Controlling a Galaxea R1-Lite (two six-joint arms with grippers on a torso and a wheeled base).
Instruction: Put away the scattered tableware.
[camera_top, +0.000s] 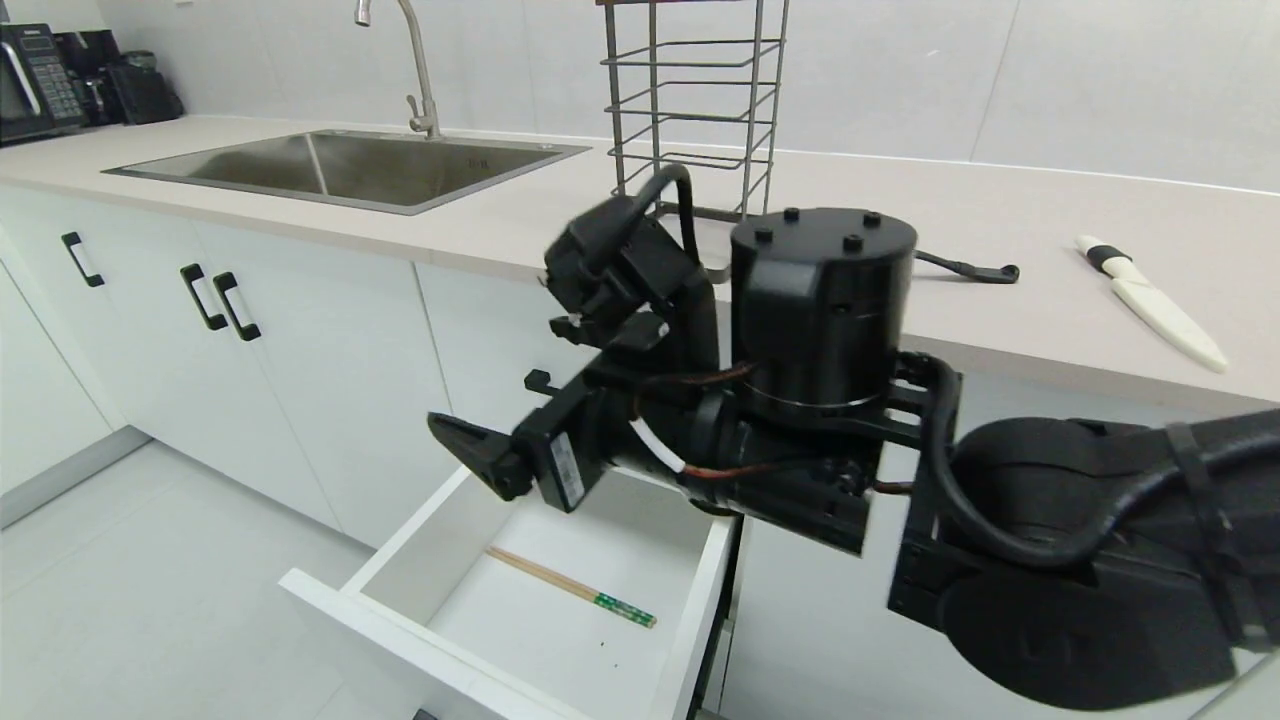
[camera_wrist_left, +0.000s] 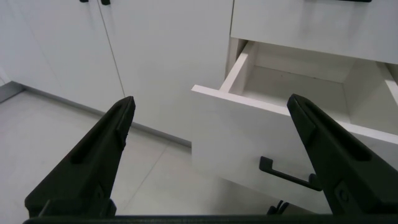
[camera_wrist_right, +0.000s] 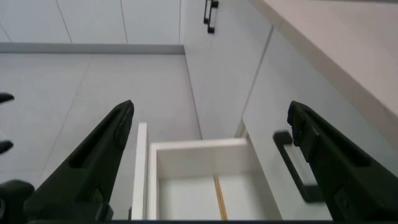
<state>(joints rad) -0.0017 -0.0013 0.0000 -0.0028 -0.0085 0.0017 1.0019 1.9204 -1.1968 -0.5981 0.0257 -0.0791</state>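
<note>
The right arm reaches in from the right, its round elbow housing raised. The right gripper (camera_wrist_right: 211, 109) hangs above the open drawer (camera_top: 705, 600), pointing nearly level across it. Its fingers are spread wide and hold nothing.

The left gripper (camera_wrist_left: 211, 99) is outside the drawer, facing the front panel and its black handle (camera_wrist_left: 287, 175). Its fingers are also spread and empty.

A pair of wooden chopsticks (camera_top: 570, 587) lies flat on the drawer floor. Their long axis runs roughly parallel to the front panel, and the green-patterned ends point toward the drawer wall on the head view's right. A small label (camera_top: 566, 470) on the right gripper carries print too small to read.

On the countertop (camera_top: 500, 225) beyond, a white knife (camera_top: 1150, 300) lies at an angle near the front edge at the right end, its black-banded end farther from that edge. A black utensil (camera_top: 968, 269) lies farther back, partly hidden by the arm. To the left of these stands a wire rack (camera_top: 690, 110). Toward the left is the sink (camera_top: 340, 165) with its faucet (camera_top: 415, 60), and dark appliances (camera_top: 60, 80) stand at the far left corner.
</note>
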